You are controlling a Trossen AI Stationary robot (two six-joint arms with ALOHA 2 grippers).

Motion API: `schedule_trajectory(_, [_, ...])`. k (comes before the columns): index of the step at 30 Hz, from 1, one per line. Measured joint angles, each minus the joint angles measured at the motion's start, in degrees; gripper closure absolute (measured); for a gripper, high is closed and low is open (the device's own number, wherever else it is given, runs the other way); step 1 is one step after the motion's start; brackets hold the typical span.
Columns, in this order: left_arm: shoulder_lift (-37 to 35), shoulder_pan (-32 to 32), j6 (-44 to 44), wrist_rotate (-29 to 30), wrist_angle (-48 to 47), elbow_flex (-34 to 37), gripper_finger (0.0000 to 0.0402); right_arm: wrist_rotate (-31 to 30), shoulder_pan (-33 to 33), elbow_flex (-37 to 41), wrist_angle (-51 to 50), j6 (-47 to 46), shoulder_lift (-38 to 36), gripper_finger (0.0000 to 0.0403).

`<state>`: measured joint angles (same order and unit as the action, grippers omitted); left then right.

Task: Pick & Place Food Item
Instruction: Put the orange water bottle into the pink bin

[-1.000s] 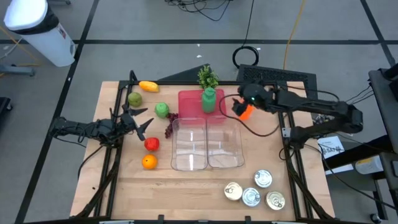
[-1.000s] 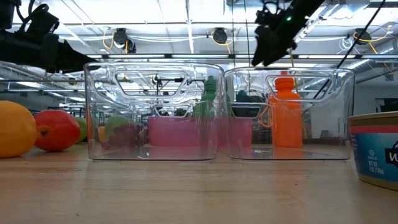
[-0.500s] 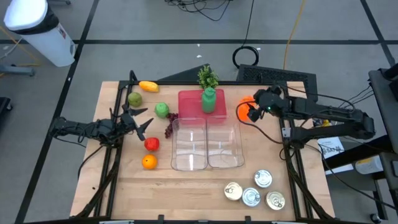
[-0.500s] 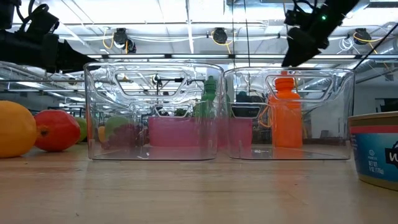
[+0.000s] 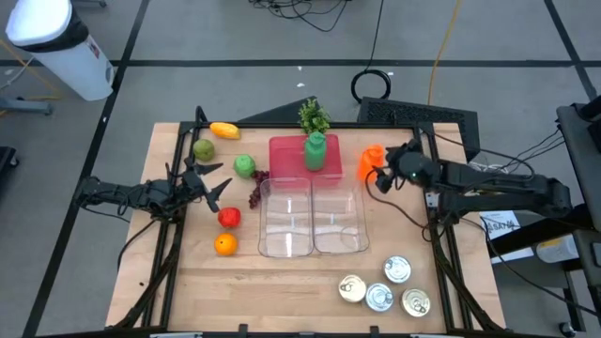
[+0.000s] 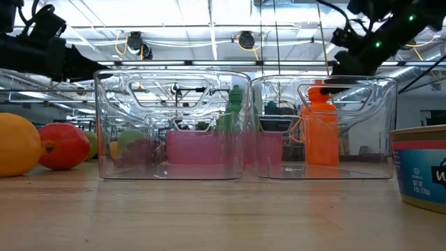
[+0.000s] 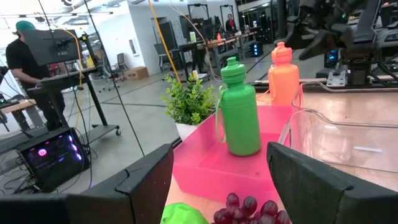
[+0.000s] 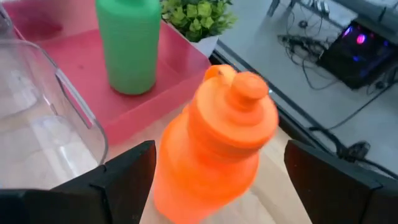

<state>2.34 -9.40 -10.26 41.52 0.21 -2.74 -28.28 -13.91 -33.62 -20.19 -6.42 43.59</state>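
While the left gripper waits with fingers apart beside the fruit, the green bottle stands on the pink tray. The orange bottle stands upright just ahead of the right gripper, whose fingers are spread and empty.

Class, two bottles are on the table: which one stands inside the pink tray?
The green bottle stands upright in the pink tray. The orange bottle stands outside it, on the bare table beside the tray.
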Motion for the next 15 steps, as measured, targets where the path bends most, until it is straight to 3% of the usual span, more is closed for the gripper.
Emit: schedule_trajectory(15, [0.0,0.0,0.0,0.0,0.0,0.0,0.0128,-0.5,-0.2,8.3,21.1,2.6,0.1,0.0069])
